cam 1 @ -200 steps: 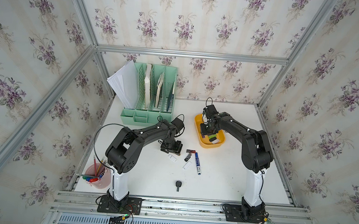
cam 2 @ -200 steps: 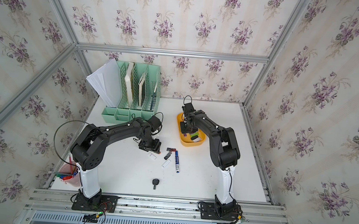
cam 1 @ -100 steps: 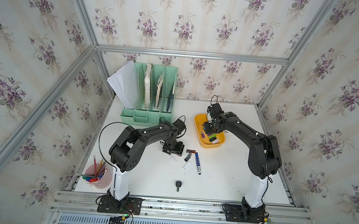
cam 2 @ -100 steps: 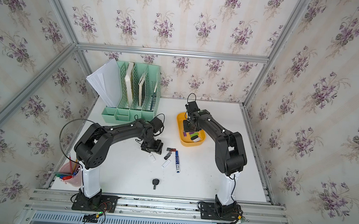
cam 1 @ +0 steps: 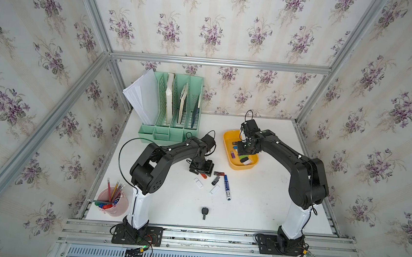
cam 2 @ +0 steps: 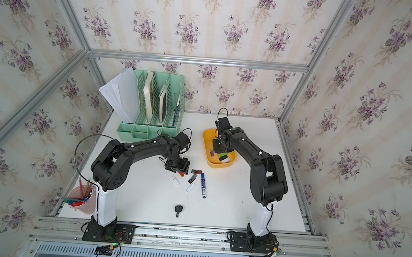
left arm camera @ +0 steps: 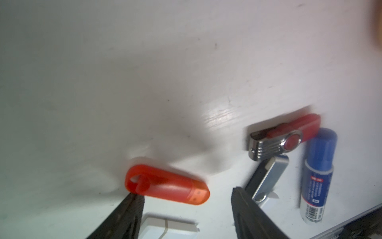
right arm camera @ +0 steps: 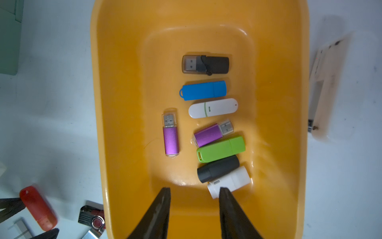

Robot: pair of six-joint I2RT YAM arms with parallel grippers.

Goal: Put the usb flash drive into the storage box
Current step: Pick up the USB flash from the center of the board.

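The storage box (cam 1: 228, 137) (cam 2: 207, 140) is a shallow yellow-orange tray at the back right of the table. In the right wrist view the storage box (right arm camera: 128, 103) holds several usb flash drives: black, blue, white, purple and green. My right gripper (right arm camera: 194, 188) (cam 1: 245, 151) hangs open and empty above its near end. A red usb flash drive (left arm camera: 165, 184) (cam 1: 203, 176) lies flat on the white table. My left gripper (left arm camera: 185, 192) (cam 1: 201, 168) is open just over it, one finger by its looped end, not closed on it.
Beside the red drive lie a red swivel drive (left arm camera: 285, 138), a black-and-silver swivel drive (left arm camera: 266, 180), a white drive (left arm camera: 169, 229) and a blue marker (left arm camera: 318, 171). A black key (cam 1: 204, 212) lies nearer the front. A mint-green organizer (cam 1: 173, 106) stands at the back left, a pink pencil cup (cam 1: 114, 202) at the front left.
My left gripper has shifted slightly right, toward the loose drives. My right gripper has risen a little and shifted slightly right. Both openings look unchanged.
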